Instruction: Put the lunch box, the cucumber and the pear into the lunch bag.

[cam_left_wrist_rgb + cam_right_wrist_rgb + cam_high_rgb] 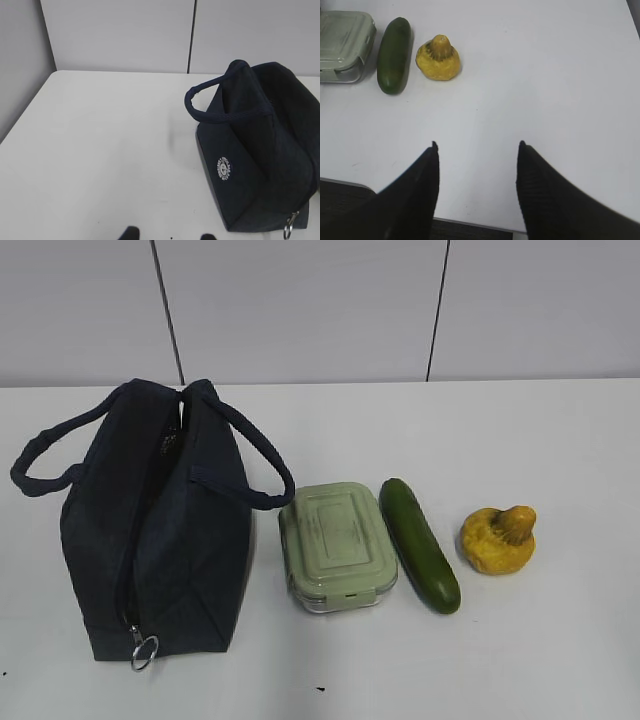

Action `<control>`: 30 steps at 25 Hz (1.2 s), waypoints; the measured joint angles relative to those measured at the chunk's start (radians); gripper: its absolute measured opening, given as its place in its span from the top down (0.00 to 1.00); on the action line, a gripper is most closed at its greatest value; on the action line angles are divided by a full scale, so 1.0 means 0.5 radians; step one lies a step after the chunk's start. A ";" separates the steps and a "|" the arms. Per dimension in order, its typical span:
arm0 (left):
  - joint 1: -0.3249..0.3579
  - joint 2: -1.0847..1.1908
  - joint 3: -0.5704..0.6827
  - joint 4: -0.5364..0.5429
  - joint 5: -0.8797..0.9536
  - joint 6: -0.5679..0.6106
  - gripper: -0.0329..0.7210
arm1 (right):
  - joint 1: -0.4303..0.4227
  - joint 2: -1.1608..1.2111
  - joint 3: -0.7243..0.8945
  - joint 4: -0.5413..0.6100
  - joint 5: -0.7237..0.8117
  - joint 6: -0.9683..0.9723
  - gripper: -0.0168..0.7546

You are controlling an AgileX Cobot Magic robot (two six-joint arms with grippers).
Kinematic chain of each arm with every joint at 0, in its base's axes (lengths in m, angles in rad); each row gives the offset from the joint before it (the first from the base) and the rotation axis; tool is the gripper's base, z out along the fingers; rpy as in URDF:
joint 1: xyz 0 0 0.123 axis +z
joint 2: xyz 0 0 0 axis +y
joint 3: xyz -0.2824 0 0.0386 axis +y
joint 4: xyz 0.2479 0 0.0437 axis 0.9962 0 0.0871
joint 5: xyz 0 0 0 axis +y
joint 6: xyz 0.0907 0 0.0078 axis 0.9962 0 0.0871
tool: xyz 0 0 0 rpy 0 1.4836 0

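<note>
Nothing is packed yet: the lunch bag (160, 530) stands at the left of the exterior frame on the white bench (540, 440), its top zipper looking part open, and to its right lie the lunch box (336, 546), the cucumber (419, 545) and the pear (499, 539) in a row, just beside one another. The right hand (477, 146) hangs spread wide and empty at the bottom of its own view, well apart from the pear. Only the left hand's (170, 234) fingertips show, apart and holding nothing. The box looks rigid and probably heaviest, best pinched across its short sides; the cucumber is smooth and may roll, so mid-length; the lumpy pear suits a grip across its squat body.
</note>
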State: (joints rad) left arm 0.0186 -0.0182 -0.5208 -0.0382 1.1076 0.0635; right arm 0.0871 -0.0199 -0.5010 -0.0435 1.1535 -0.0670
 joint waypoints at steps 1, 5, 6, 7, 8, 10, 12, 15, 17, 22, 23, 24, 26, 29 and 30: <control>0.000 0.000 0.000 0.000 0.000 0.000 0.64 | 0.000 0.000 0.000 0.000 0.000 0.000 0.47; 0.000 0.000 0.000 0.000 0.000 0.000 0.64 | 0.000 0.000 0.000 0.000 0.000 0.000 0.47; 0.000 0.000 0.000 0.000 0.000 0.000 0.64 | 0.000 0.000 0.000 0.000 0.000 0.000 0.47; 0.000 0.000 0.000 0.000 0.000 0.000 0.64 | 0.000 0.000 0.000 0.000 0.000 0.000 0.47; 0.000 0.000 0.000 0.000 0.000 0.000 0.64 | 0.000 0.000 0.000 0.000 0.000 0.000 0.47; 0.000 0.000 0.000 0.000 0.000 0.000 0.64 | 0.000 0.000 0.000 0.000 0.000 0.000 0.47; 0.000 0.000 0.000 0.000 0.000 0.000 0.64 | 0.000 0.009 0.000 0.000 0.000 0.000 0.47; 0.000 0.000 0.000 0.000 0.000 0.000 0.64 | 0.000 0.138 0.000 0.000 -0.005 0.000 0.47; 0.000 0.000 0.000 0.000 0.000 0.000 0.64 | 0.000 0.253 -0.018 0.000 -0.036 0.000 0.47; 0.000 0.000 0.000 0.000 0.000 0.000 0.64 | 0.000 0.588 -0.125 0.047 -0.179 0.000 0.47; 0.000 0.000 0.000 0.000 0.000 0.000 0.64 | 0.000 0.652 -0.153 0.065 -0.195 -0.005 0.47; 0.000 0.000 0.000 0.000 0.000 0.000 0.64 | 0.000 0.719 -0.183 0.087 -0.209 -0.012 0.47; 0.000 0.000 0.000 0.000 0.000 0.000 0.64 | 0.000 0.903 -0.256 0.145 -0.232 -0.056 0.47; 0.000 0.000 0.000 0.000 0.000 0.000 0.64 | 0.000 1.151 -0.340 0.270 -0.264 -0.189 0.47; 0.000 0.000 0.000 0.000 0.000 0.000 0.64 | 0.000 1.242 -0.369 0.318 -0.283 -0.246 0.47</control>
State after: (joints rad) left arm 0.0186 -0.0182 -0.5208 -0.0382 1.1076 0.0635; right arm 0.0871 0.6009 -0.6854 0.1157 1.0118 -0.1901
